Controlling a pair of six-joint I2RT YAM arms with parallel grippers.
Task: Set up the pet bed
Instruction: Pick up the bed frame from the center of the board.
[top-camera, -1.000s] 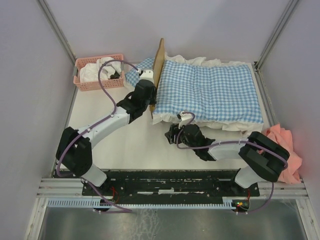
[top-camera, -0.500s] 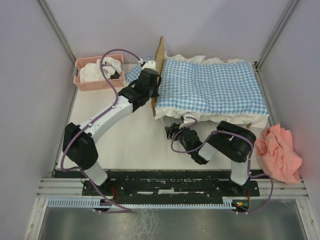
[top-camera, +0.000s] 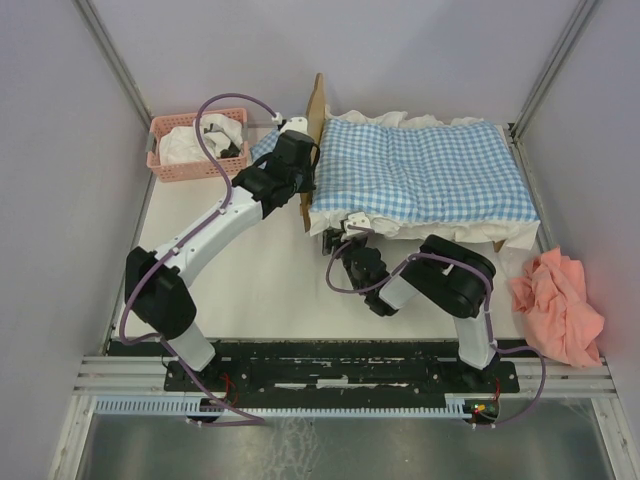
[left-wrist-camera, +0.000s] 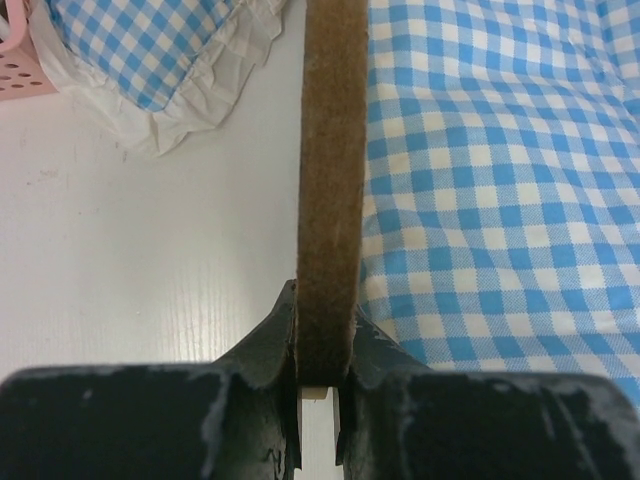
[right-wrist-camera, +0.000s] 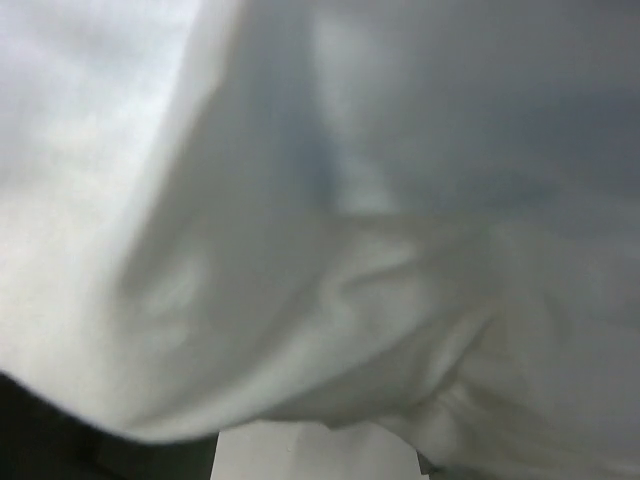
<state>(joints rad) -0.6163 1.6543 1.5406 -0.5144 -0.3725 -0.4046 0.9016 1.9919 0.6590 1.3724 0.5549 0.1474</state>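
Crowding at the far left corner of the worktop (top-camera: 260, 290) is the first risk: the pink basket (top-camera: 190, 150) and a small gingham pillow (top-camera: 265, 148) lie just beside the headboard (left-wrist-camera: 330, 180), so a shove that way would push into them. The pet bed (top-camera: 317, 112) stands along the far edge, its base covered by the gingham mattress (top-camera: 425, 175). The left gripper (left-wrist-camera: 322, 350) pinches only the headboard's thin edge, and a twist could let the panel slip free or tip the frame. Further right, the right gripper (top-camera: 345, 240) sits low at the bed's near edge, against the white ruffle (right-wrist-camera: 330, 250). Cloth fills its own view, so its jaws cannot be judged, and it could snag the ruffle and drag the mattress askew. The left arm reaches long and diagonal toward the far edge. The right arm is folded tight, its forearm pointing left.
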